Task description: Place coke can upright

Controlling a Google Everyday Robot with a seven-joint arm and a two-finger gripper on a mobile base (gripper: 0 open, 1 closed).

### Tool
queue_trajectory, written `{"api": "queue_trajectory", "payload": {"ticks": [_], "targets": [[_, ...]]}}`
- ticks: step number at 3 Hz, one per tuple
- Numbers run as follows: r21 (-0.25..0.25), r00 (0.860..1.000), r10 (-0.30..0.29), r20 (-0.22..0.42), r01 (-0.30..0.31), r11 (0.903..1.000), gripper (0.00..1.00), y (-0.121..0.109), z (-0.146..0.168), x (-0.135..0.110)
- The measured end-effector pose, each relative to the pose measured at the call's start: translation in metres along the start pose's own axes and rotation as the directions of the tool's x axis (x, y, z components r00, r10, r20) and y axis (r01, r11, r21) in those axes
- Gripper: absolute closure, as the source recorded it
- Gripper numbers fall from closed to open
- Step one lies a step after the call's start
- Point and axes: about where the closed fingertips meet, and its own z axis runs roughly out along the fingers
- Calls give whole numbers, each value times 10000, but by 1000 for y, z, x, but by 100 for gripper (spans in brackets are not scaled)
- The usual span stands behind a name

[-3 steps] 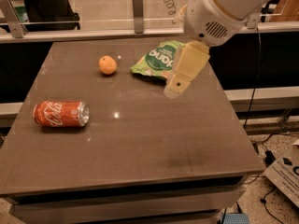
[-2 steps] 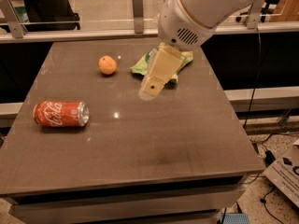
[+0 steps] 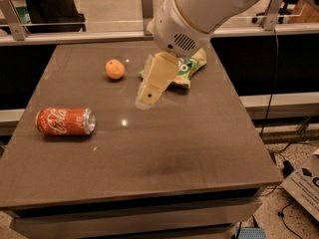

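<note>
The red coke can (image 3: 65, 121) lies on its side at the left of the brown table (image 3: 164, 148), its silver top facing right. My gripper (image 3: 148, 96) hangs from the white arm above the middle of the table, well to the right of the can and not touching it. It holds nothing that I can see.
A round orange fruit (image 3: 115, 69) sits behind the can, left of the gripper. A green snack bag (image 3: 187, 67) lies at the back, partly hidden by the arm. A rail and glass panel run behind the table. The floor with cables and a box lies to the right.
The arm and gripper have moved left across the table, from over the right side toward the middle, closer to the can. The can, fruit and bag have not moved.
</note>
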Motion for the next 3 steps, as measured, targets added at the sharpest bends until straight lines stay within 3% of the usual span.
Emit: {"api": "queue_trajectory", "payload": {"ticks": [1, 3], "targets": [[-587, 9989, -423, 199, 434, 9973, 0, 7, 44, -28], [-1974, 9939, -1026, -395, 929, 9759, 0, 41, 141, -71]]}}
